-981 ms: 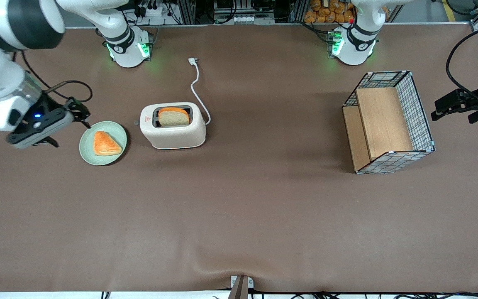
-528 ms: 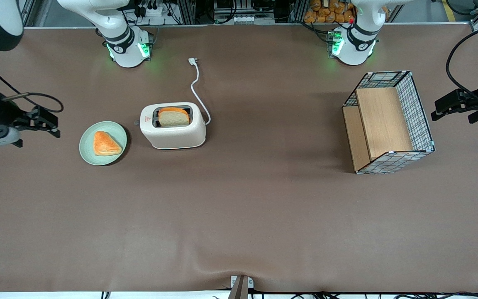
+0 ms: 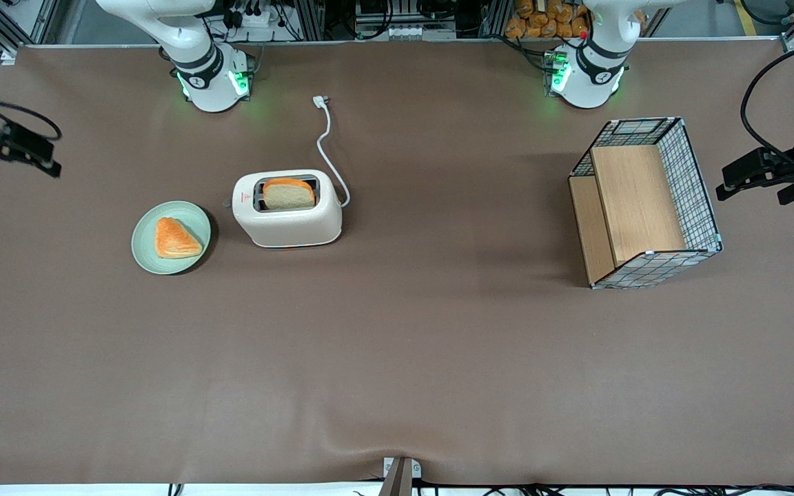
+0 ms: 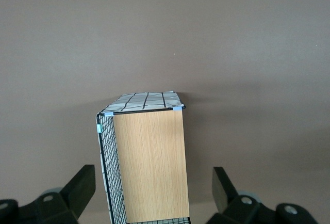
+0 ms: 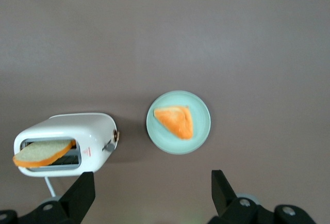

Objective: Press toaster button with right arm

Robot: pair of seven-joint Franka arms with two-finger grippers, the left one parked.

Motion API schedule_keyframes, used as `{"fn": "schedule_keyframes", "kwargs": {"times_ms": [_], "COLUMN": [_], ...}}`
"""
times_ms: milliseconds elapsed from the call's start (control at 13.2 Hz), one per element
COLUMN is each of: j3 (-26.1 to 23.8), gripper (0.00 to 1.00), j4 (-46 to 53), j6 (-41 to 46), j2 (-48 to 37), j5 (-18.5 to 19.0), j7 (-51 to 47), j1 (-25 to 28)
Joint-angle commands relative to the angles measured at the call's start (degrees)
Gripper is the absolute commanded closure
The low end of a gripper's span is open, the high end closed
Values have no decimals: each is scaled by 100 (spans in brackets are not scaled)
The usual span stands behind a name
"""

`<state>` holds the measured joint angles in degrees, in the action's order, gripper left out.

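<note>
1. Your fingers (image 5: 149,195) stand spread wide and hold nothing; in the front view the right arm's gripper (image 3: 7,145) sits at the working arm's end of the table (image 3: 397,358), well apart from everything on it.
2. Nearest your fingers lies the green plate (image 5: 179,122) with an orange pastry (image 5: 175,121) on it; the toaster (image 5: 64,142) stands just past the plate.
3. The toaster button (image 5: 109,146) is the small grey tab on the narrow end face turned toward the plate. A bread slice (image 5: 42,152) sits in one slot.
4. To press well, I judge you should close your fingers first, come in above the plate without clipping the pastry, set one tip on the tab and push straight down along the end face.
5. The toaster may slide, so keep the push vertical.
6. The table is covered in brown cloth. A wire-and-wood basket (image 3: 645,203) stands toward the parked arm's end.
</note>
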<state>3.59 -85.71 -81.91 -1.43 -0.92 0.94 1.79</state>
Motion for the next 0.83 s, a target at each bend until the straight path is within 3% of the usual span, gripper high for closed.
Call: {"fn": "schedule_keyframes", "kwargs": {"times_ms": [0, 755], "j3": [-25, -25], "gripper": [0, 0], "j4": [63, 63], "j6": [210, 545], "j2": [-173, -261], "j5": [-30, -39], "j7": [-217, -471], "j1": [-188, -179]}}
